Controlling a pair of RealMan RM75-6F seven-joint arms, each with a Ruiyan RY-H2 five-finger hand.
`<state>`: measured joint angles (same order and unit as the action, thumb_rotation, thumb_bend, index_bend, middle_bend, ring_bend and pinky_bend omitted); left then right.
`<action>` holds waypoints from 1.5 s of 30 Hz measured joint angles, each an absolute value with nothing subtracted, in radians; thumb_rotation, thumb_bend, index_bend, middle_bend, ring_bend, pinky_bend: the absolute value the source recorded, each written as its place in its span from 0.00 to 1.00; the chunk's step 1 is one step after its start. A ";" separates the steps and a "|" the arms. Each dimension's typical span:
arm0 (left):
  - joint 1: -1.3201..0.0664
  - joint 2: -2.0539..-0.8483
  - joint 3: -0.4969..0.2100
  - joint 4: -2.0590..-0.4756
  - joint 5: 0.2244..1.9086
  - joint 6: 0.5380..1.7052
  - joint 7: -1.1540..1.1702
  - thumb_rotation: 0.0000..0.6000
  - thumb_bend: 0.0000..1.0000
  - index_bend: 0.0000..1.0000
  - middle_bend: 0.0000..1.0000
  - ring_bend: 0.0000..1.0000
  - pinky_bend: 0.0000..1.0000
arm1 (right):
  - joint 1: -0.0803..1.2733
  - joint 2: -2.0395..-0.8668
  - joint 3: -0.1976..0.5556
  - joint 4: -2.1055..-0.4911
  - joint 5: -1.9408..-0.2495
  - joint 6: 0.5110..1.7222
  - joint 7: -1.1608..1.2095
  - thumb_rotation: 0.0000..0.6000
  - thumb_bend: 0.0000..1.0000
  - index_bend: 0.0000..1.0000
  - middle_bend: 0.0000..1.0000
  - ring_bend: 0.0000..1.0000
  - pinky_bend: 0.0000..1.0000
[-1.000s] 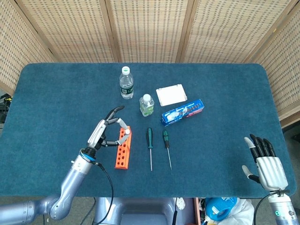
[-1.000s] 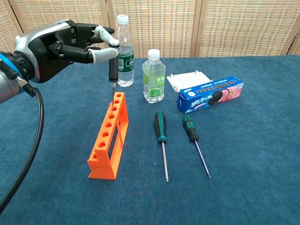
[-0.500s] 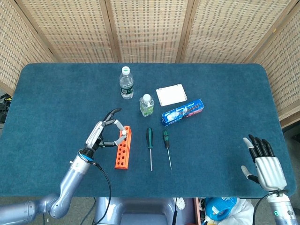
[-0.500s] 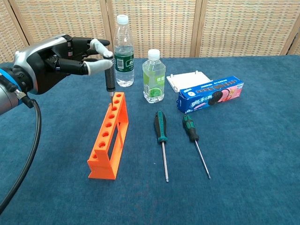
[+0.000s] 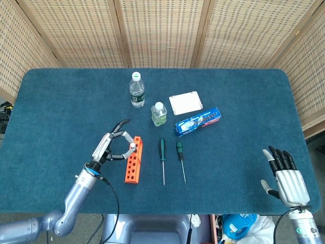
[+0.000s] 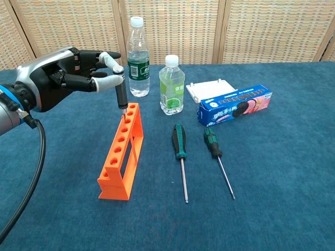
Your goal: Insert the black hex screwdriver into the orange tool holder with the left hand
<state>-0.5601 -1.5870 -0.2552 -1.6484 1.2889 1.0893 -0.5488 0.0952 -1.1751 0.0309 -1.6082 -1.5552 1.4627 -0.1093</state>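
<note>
While my left hand (image 6: 63, 78) pinches the black hex screwdriver (image 6: 121, 95) upright, I see its tip enter the far end hole of the orange tool holder (image 6: 123, 154), left of centre. My right hand (image 5: 287, 179) hovers spread, holding nothing, at lower right over the worktop (image 5: 238, 127).

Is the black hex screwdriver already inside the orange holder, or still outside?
Partly in: the black hex screwdriver, pinched upright by the left hand, has its shaft entering a far-end hole of the orange tool holder.

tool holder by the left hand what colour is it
Orange tool holder, clearest in the chest view.
</note>
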 measured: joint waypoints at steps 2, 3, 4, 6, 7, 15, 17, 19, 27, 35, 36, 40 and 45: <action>-0.561 -1.586 -0.255 -1.646 1.290 1.088 -0.548 1.00 0.39 0.73 0.10 0.00 0.00 | 0.096 -1.176 0.031 -1.608 -1.555 1.462 -0.110 1.00 0.28 0.00 0.00 0.00 0.00; -0.561 -1.586 -0.255 -1.643 1.290 1.087 -0.547 1.00 0.39 0.73 0.10 0.00 0.00 | 0.096 -1.176 0.031 -1.608 -1.556 1.462 -0.110 1.00 0.28 0.00 0.00 0.00 0.00; -0.561 -1.587 -0.255 -1.641 1.289 1.086 -0.547 1.00 0.39 0.73 0.10 0.00 0.00 | 0.096 -1.176 0.031 -1.608 -1.556 1.462 -0.110 1.00 0.28 0.00 0.00 0.00 0.00; -0.562 -1.589 -0.253 -1.638 1.287 1.082 -0.547 1.00 0.39 0.73 0.10 0.00 0.00 | 0.096 -1.176 0.030 -1.607 -1.556 1.461 -0.111 1.00 0.28 0.00 0.00 0.00 0.00; -0.563 -1.590 -0.252 -1.636 1.287 1.079 -0.548 1.00 0.39 0.73 0.10 0.00 0.00 | 0.096 -1.176 0.030 -1.607 -1.556 1.461 -0.111 1.00 0.28 0.00 0.00 0.00 0.00; -0.565 -1.605 -0.245 -1.613 1.281 1.068 -0.552 1.00 0.39 0.73 0.10 0.00 0.00 | 0.096 -1.175 0.031 -1.607 -1.554 1.463 -0.107 1.00 0.28 0.00 0.00 0.00 0.00; -0.565 -1.606 -0.246 -1.610 1.281 1.067 -0.554 1.00 0.39 0.73 0.10 0.00 0.00 | 0.096 -1.175 0.031 -1.606 -1.555 1.462 -0.106 1.00 0.28 0.00 0.00 0.00 0.00; -0.565 -1.607 -0.245 -1.606 1.283 1.068 -0.552 1.00 0.39 0.73 0.10 0.00 0.00 | 0.096 -1.175 0.031 -1.606 -1.555 1.462 -0.106 1.00 0.28 0.00 0.00 0.00 0.00; -0.570 -1.614 -0.247 -1.595 1.280 1.059 -0.548 1.00 0.39 0.73 0.10 0.00 0.00 | 0.098 -1.178 0.029 -1.606 -1.557 1.459 -0.112 1.00 0.28 0.00 0.00 0.00 0.00; -0.579 -1.630 -0.247 -1.580 1.274 1.046 -0.540 1.00 0.39 0.74 0.11 0.00 0.00 | 0.098 -1.177 0.030 -1.605 -1.553 1.459 -0.109 1.00 0.28 0.00 0.00 0.00 0.00; -0.580 -1.633 -0.246 -1.577 1.274 1.046 -0.538 1.00 0.39 0.74 0.11 0.00 0.00 | 0.098 -1.177 0.030 -1.605 -1.553 1.459 -0.108 1.00 0.28 0.00 0.00 0.00 0.00; -0.580 -1.636 -0.246 -1.572 1.274 1.048 -0.532 1.00 0.39 0.74 0.11 0.00 0.00 | 0.097 -1.176 0.030 -1.604 -1.554 1.460 -0.105 1.00 0.28 0.00 0.00 0.00 0.00; -0.580 -1.637 -0.247 -1.567 1.275 1.048 -0.532 1.00 0.39 0.74 0.11 0.00 0.00 | 0.097 -1.176 0.030 -1.605 -1.554 1.460 -0.105 1.00 0.28 0.00 0.00 0.00 0.00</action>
<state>-0.5803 -1.6373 -0.2468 -1.5669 1.2753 1.0476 -0.5316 0.0974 -1.1756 0.0300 -1.6046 -1.5540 1.4598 -0.1051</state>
